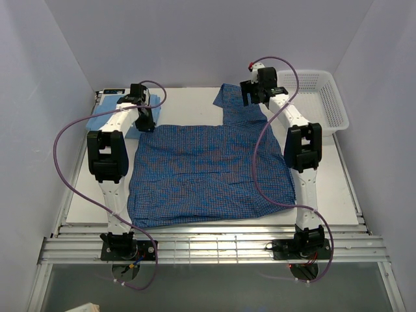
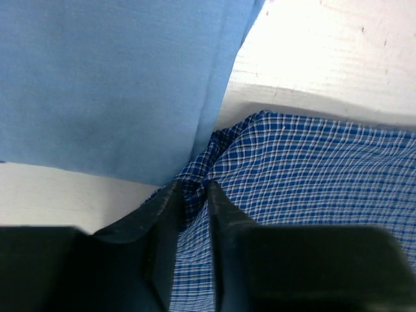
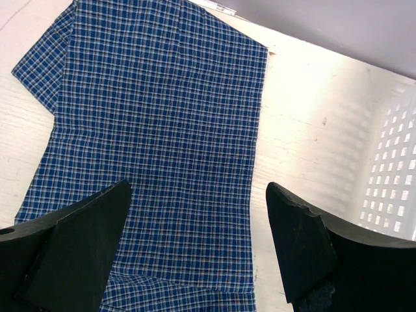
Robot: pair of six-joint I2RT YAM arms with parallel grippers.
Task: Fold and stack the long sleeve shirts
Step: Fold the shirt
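At ten o'clock, left end effector [image 2: 193, 190] clamped on dark blue checked cloth shirt [image 1: 208, 172], beside plain light blue shirt [image 1: 103, 118]; right end effector [image 3: 198, 195] apart above its one-o'clock sleeve.

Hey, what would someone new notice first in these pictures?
A dark blue checked shirt lies spread across the middle of the table, the left gripper pinching its far left corner beside a folded light blue shirt. The right gripper hangs open over its sleeve, near a white basket.

On table [image 1: 341, 188]: spread shirt [image 1: 208, 172] centre, folded shirt [image 1: 99, 121] far left, basket [image 1: 338, 107] far right.
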